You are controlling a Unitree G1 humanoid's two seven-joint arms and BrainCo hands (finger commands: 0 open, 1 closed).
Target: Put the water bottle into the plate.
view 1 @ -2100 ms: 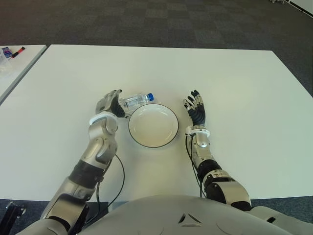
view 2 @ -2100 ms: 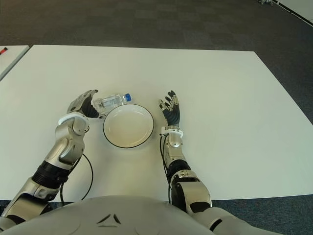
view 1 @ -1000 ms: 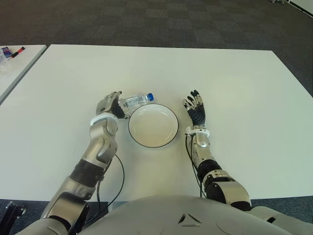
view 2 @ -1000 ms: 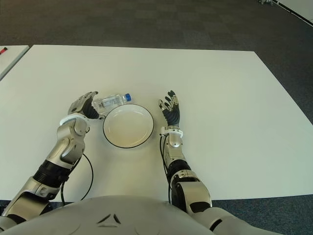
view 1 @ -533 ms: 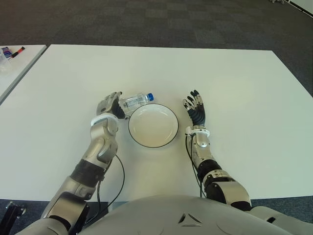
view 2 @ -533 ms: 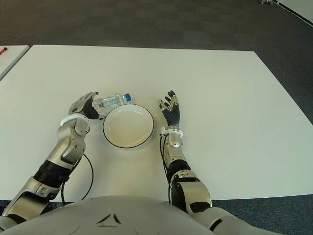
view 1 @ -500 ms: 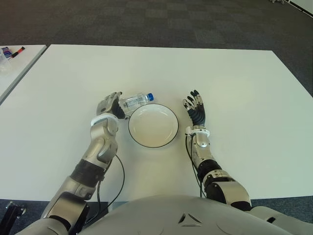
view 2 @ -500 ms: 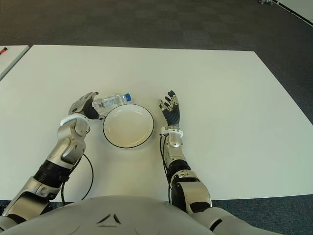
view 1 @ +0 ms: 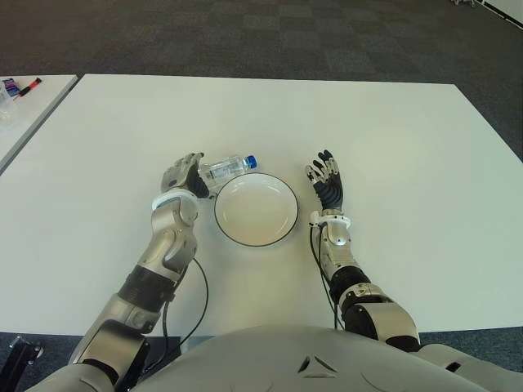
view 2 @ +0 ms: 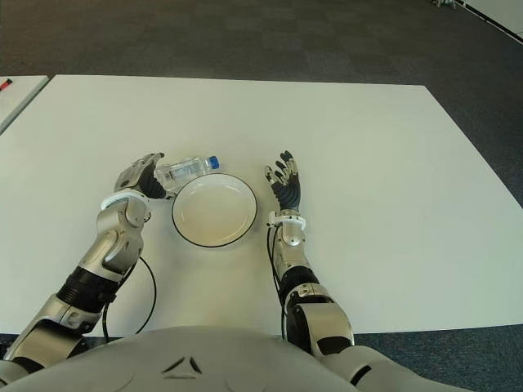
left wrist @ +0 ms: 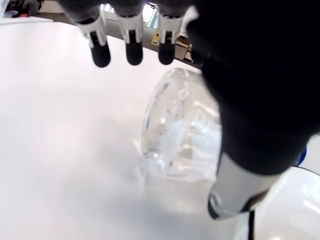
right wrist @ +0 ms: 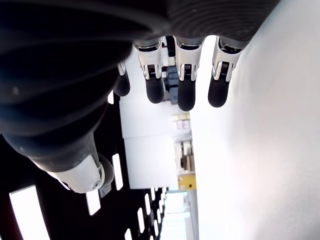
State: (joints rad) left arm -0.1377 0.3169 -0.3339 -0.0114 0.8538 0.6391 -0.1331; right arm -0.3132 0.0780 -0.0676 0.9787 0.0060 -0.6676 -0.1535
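Observation:
A clear water bottle (view 1: 227,168) with a blue cap lies on its side on the white table (view 1: 392,131), just behind the left rim of the plate. The white plate (view 1: 257,211) has a dark rim and holds nothing. My left hand (view 1: 184,174) is at the bottle's base end with its fingers (left wrist: 133,50) spread above the bottle (left wrist: 180,130) and its thumb (left wrist: 255,100) beside it, not closed on it. To the right of the plate my right hand (view 1: 328,181) shows with its fingers (right wrist: 185,95) extended, holding nothing.
A second white table (view 1: 24,106) stands at the far left with markers (view 1: 29,86) on it. A black cable (view 1: 200,302) loops beside my left forearm. Dark carpet lies beyond the table's far edge.

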